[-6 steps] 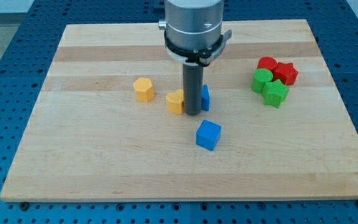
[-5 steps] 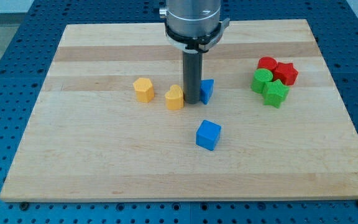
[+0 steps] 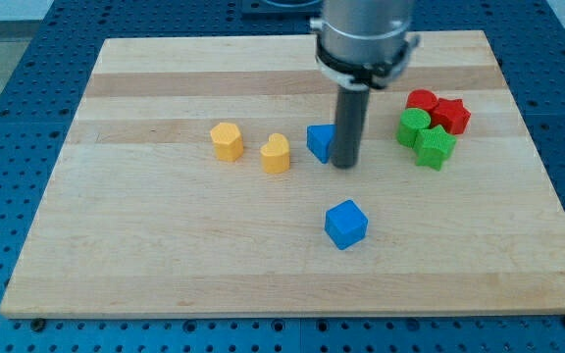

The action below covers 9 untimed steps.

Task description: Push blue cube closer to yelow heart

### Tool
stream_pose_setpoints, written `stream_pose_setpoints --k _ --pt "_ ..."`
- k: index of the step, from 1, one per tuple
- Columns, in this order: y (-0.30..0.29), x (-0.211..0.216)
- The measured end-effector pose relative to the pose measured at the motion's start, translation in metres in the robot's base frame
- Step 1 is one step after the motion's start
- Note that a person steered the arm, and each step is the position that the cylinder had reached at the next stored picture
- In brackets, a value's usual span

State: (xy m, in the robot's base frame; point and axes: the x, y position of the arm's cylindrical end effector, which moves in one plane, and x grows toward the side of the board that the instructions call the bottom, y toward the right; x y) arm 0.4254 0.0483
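My tip [image 3: 345, 165] rests on the board just right of a small blue block [image 3: 319, 142], touching or nearly touching it. The blue cube [image 3: 345, 224] sits lower down, below my tip and apart from it, turned slightly on its base. The yellow heart [image 3: 276, 153] lies left of the small blue block with a gap between them. The rod's body and its grey mount [image 3: 365, 34] rise to the view's top and hide part of the board behind.
A yellow hexagon-like block [image 3: 227, 140] sits left of the heart. At the view's right a cluster holds a red round block [image 3: 421, 101], a red star [image 3: 451, 115], a green round block [image 3: 413, 127] and a green star [image 3: 435, 147]. The wooden board [image 3: 116, 245] lies on a blue pegboard.
My tip moved from between the heart and the small blue block to that block's right side. The blue cube shifted right and slightly down and turned.
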Motion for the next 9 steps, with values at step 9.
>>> stream_pose_setpoints --k 9 --pt "0.007 0.113"
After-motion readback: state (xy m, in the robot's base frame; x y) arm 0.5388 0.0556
